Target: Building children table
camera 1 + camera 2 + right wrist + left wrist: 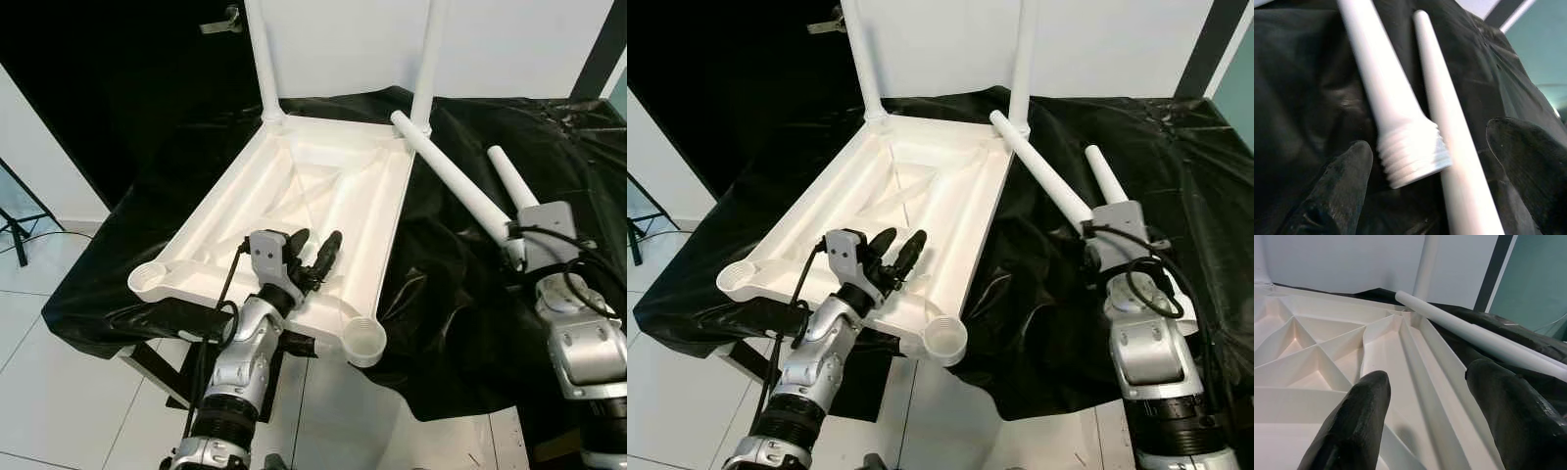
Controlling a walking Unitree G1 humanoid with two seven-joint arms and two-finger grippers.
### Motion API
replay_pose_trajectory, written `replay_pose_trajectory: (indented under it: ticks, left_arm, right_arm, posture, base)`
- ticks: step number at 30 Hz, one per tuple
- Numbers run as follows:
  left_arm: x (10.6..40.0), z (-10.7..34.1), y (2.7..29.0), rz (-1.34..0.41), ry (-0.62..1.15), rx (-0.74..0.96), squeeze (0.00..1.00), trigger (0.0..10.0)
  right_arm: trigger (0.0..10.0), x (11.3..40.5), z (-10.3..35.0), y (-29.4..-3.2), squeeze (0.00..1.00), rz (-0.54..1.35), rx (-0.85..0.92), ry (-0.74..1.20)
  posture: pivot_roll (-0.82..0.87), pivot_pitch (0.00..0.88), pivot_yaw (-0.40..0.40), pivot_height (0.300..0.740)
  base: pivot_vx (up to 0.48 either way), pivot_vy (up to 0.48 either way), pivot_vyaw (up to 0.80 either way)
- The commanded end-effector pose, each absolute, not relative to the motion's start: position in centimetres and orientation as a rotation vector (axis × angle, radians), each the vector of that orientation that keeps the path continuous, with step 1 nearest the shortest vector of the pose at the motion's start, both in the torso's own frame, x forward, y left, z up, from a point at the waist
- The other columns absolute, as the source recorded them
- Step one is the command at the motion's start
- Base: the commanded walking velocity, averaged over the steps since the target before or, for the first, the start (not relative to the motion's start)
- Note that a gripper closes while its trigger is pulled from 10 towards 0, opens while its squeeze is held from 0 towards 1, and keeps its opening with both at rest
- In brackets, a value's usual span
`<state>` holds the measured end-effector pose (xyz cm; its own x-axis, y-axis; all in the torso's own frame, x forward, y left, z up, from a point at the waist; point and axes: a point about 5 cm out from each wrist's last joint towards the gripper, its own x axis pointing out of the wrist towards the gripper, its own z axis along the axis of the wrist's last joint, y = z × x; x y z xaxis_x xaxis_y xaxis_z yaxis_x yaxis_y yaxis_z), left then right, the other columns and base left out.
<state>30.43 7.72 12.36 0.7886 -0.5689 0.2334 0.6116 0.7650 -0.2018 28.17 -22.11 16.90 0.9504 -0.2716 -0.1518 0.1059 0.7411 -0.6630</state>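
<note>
Right pincer (1430, 171) fingers apart around threaded leg (1386, 98): close above thread. Left pincer (313, 253) apart over tabletop (294, 186); steady it.

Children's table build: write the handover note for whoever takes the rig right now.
Left gripper: open, empty, over the near edge of the upturned white tabletop.
Right gripper: open, empty, straddling the threaded end of one loose leg; second loose leg lies beside it on the black cloth.
Done: two legs stand in the far corner sockets.
Left: both near sockets are empty; pick up and fit the two loose legs.
</note>
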Motion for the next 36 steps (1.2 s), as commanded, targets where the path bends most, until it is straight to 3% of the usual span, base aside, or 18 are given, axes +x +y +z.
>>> replay_pose_trajectory:
  ticks: [1,3,13,15,28,36]
  left_arm:
    - [30.3,12.2,7.7,-0.653,-0.164,-0.254,0.00,10.0]
    - [30.4,12.2,7.5,-0.660,-0.161,-0.256,0.00,10.0]
    - [30.3,12.1,7.2,-0.670,-0.154,-0.257,0.00,10.0]
    - [30.4,12.0,7.2,-0.669,-0.151,-0.257,0.00,10.0]
    - [30.3,11.9,7.5,-0.659,-0.148,-0.255,0.00,10.0]
    - [30.4,11.9,7.6,-0.658,-0.151,-0.248,0.00,10.0]
  right_arm:
    - [10.0,28.0,16.9,-21.6,0.00,-0.187,-0.751,0.239]
    - [10.0,27.4,16.8,-21.6,0.00,-0.171,-0.871,0.260]
    - [10.0,27.0,17.0,-23.4,0.00,-0.121,-0.993,0.337]
    - [10.0,27.0,17.4,-25.1,0.00,-0.107,-1.072,0.389]
    - [10.0,28.2,15.9,-26.5,0.00,-0.066,-1.142,0.452]
    - [10.0,29.8,15.1,-25.4,0.00,-0.002,-1.166,0.399]
  posture:
    - [-0.16,0.009,0.058,0.740]
    - [-0.18,0.015,0.059,0.740]
    - [-0.18,0.016,0.058,0.740]
    - [-0.18,0.015,0.052,0.740]
    - [-0.17,0.013,0.054,0.740]
    - [-0.15,0.009,0.054,0.740]
  base:
    - [0.000,0.000,0.00]
    - [0.000,0.000,0.00]
    - [0.000,0.000,0.00]
    - [0.000,0.000,0.00]
    - [0.000,0.000,0.00]
    - [0.000,0.000,0.00]
